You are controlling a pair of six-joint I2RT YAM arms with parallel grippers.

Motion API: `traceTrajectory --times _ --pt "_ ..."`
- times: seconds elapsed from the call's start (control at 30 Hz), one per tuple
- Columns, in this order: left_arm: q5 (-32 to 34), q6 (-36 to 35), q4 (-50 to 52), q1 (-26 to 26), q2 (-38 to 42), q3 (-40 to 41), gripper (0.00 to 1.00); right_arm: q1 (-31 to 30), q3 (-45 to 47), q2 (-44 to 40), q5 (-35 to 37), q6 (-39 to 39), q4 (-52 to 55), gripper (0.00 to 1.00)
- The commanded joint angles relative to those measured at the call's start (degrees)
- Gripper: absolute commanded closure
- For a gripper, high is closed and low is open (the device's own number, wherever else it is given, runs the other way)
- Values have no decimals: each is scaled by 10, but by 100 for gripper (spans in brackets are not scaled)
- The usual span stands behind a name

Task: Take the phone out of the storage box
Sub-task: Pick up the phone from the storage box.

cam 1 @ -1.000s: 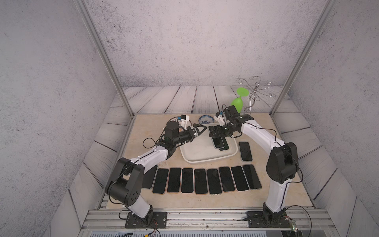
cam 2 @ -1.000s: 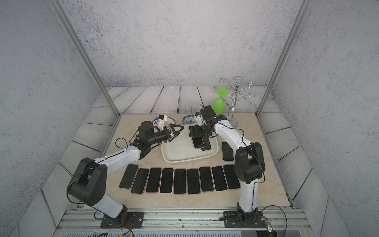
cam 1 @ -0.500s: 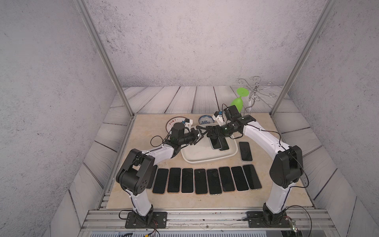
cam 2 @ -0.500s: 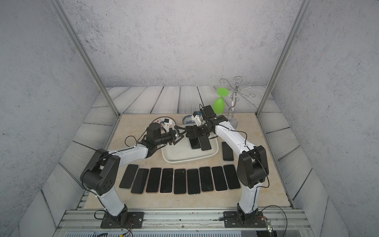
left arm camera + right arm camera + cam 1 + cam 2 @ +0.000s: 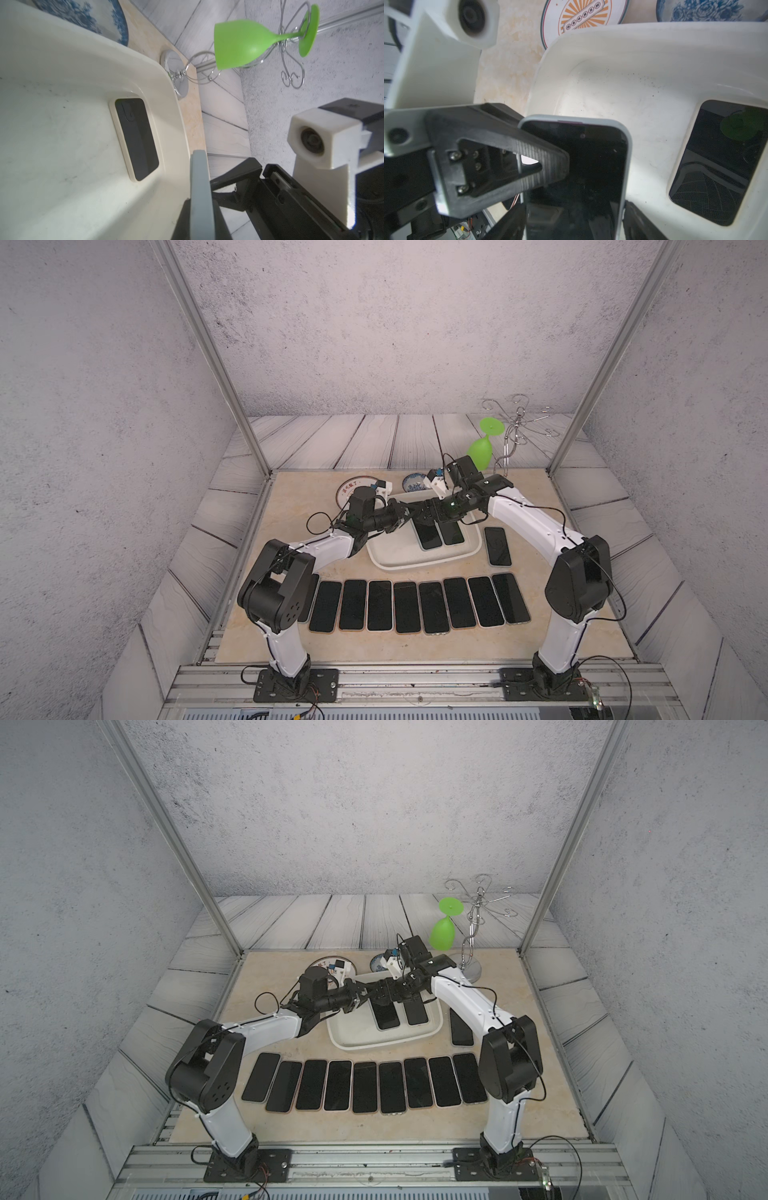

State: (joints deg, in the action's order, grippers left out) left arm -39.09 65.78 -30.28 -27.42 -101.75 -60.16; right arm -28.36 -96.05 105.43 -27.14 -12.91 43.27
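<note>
We read this as a handover above the storage box (image 5: 419, 563). The right gripper (image 5: 576, 204) clasps the lifted phone (image 5: 577, 166) across its width, one finger on each long edge, which leaves the screen and the top end free. That free end is where the left gripper (image 5: 201, 209) is clenched, pinching the phone through its thickness. Both claws grasp the same phone, which hangs over the middle of the box and, as far as we can judge, clear of its floor — not yet outside the rim. A second phone (image 5: 716, 164) lies flat in the box towards its far right corner.

The box stands on a beige stone-look tabletop (image 5: 374, 649). A row of phones (image 5: 405, 608) lies face up, side by side, along the near side, and a single phone (image 5: 497, 546) sits just beside the box's right rim — likely where lifted ones go. Behind the box are an orange-patterned plate (image 5: 581, 16) and a blue-and-white dish (image 5: 708, 8). A green goblet (image 5: 482, 450) hangs upside down on a wire rack (image 5: 517, 429). Grey textured walls and aluminium posts enclose the cell.
</note>
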Motion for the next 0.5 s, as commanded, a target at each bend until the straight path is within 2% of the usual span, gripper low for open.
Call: traceTrajectory --times 0.0,0.07,0.17,0.3,0.4,0.47 --pt "-61 4 -46 11 15 -2 99 1 -11 -28 -61 38 20 15" --pt "-97 5 -74 25 32 12 99 16 2 -33 -132 62 21 11" --pt "-137 15 -126 40 61 39 100 46 30 -37 -284 78 0 11" --pt "-153 8 -138 41 85 58 100 52 80 -36 -441 17 -109 17" --pt "-156 39 -189 41 78 67 100 49 126 -38 -486 -77 -242 30" --pt "-158 68 -228 40 67 68 100 43 137 -37 -496 -99 -278 35"
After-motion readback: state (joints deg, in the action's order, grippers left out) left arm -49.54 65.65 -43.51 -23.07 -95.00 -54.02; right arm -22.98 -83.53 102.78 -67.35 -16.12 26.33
